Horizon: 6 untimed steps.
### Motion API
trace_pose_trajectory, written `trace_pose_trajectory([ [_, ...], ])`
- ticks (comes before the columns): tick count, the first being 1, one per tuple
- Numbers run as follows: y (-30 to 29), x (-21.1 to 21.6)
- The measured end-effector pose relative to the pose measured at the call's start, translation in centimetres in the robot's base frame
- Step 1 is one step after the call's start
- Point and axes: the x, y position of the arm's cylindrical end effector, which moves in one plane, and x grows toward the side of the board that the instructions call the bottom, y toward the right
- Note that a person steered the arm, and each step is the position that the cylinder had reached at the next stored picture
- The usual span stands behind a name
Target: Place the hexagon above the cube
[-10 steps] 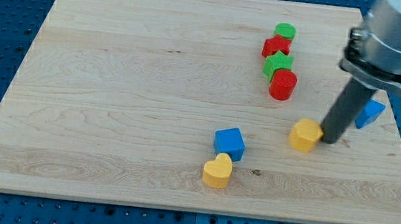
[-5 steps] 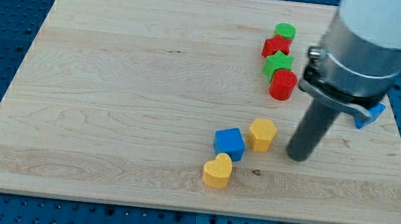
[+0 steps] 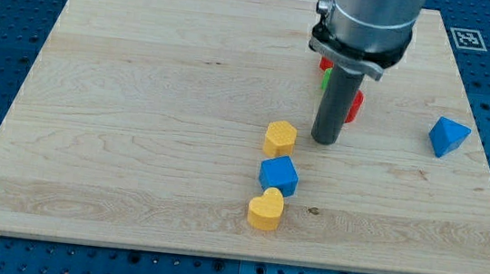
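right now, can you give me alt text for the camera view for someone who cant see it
A yellow hexagon sits just above a blue cube on a wooden board, with a yellow heart below the cube. My tip rests just to the view's right of the hexagon, apart from it. A blue triangular block lies at the right, and red and green blocks are mostly hidden behind the rod.

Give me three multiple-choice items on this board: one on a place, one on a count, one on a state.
1. Where is the yellow hexagon relative to the blue cube?
A. toward the view's top
B. toward the view's bottom
C. far to the view's left

2. How many yellow blocks show?
A. one
B. two
C. four

3. Is my tip touching the hexagon?
A. yes, pressing it
B. no, apart, at its right in the view
C. it rests on top

Key: 1 A, the hexagon sits just above the cube. 2 B, the hexagon and the yellow heart. 3 B, bare wood shows between them.
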Motion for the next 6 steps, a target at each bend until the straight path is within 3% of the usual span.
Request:
trace_pose_trajectory([
  [1,-2.0,-1.8],
  [6,-2.8,2.8],
])
